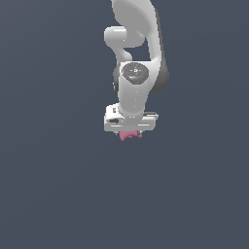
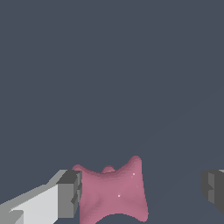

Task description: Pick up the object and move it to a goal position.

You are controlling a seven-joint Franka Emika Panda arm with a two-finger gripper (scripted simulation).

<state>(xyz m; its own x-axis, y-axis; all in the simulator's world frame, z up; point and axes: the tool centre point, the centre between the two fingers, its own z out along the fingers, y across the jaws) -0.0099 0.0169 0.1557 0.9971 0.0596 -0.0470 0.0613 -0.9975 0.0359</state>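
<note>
The object (image 1: 128,136) is a small pink-magenta irregular chunk; only its lower part shows under the white gripper hand in the exterior view. My gripper (image 1: 131,132) points straight down over it. In the wrist view the object (image 2: 111,192) sits between the two fingers of the gripper (image 2: 141,190). One grey fingertip (image 2: 70,192) is against the object's side. The other fingertip (image 2: 213,188) stands well apart from it, with a clear gap. The jaws are open around the object, which is narrower than the opening.
A plain dark grey-blue surface (image 1: 58,194) fills both views. The white arm (image 1: 136,44) rises above the gripper. No goal marker shows.
</note>
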